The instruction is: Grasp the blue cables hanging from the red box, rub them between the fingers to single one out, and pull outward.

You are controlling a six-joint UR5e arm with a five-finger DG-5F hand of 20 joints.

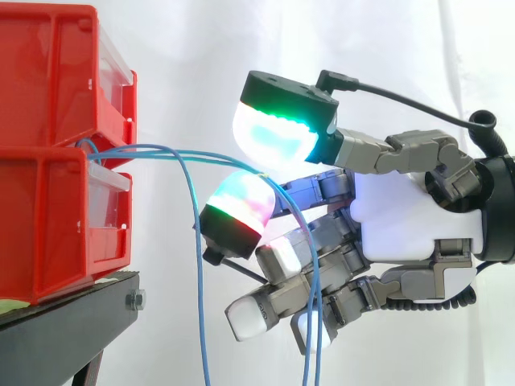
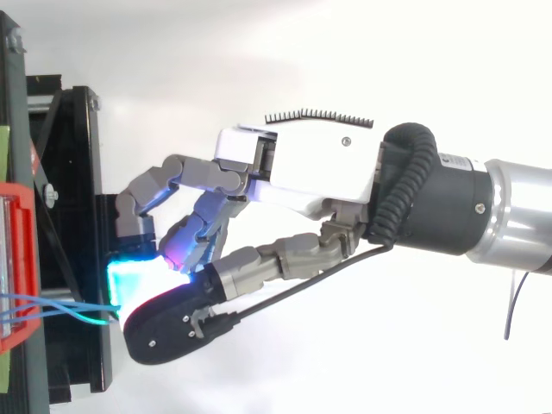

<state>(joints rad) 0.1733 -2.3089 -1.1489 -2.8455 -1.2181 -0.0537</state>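
Blue cables (image 1: 145,150) come out between the two stacked red bins (image 1: 44,233) and run right. One cable (image 1: 198,265) drops straight down partway along. The others carry on into my hand (image 1: 410,217) and pass between a green-glowing pad (image 1: 273,133) above and a red-and-cyan pad (image 1: 237,201) below, then hang down in front of the lower fingers (image 1: 312,281). The two pads pinch these cables, and the other fingers are curled below. From above, the hand (image 2: 302,168) reaches left and the cables (image 2: 52,306) run from the bin (image 2: 17,259) to the cyan pad (image 2: 129,280).
The bins sit on a black stand (image 1: 72,314) at the left, with a bolt on its front edge. A white curtain hangs behind everything. The arm (image 2: 483,207) enters from the right.
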